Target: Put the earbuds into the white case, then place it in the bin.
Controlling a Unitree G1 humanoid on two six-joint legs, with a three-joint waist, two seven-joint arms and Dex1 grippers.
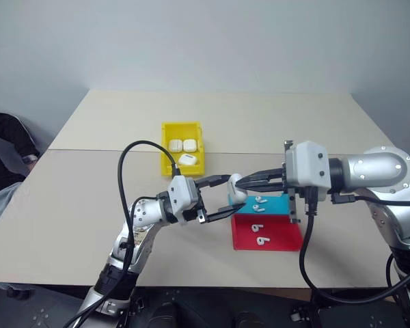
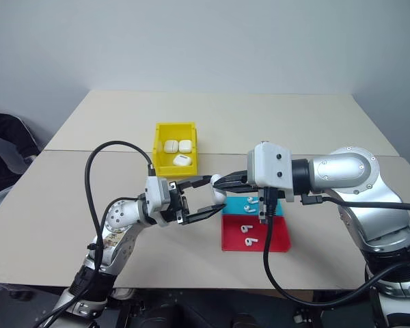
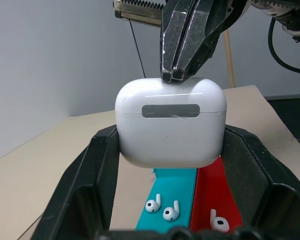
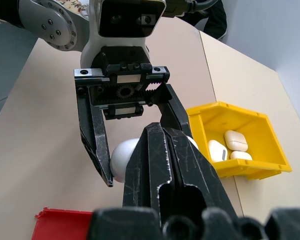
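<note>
My left gripper (image 1: 222,198) clasps the white case (image 3: 170,127), lid up, above the table (image 1: 82,205). My right gripper (image 1: 240,182), fingers pressed together, touches the case's top. Earbuds (image 3: 162,210) lie in the blue tray (image 1: 277,203); the bin (image 1: 169,147) stands farther left.

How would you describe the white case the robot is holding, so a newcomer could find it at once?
Look just in front of the yellow bin, above the blue tray. The white case hangs there between the left gripper and right gripper; the other cases lie inside the bin.
</note>
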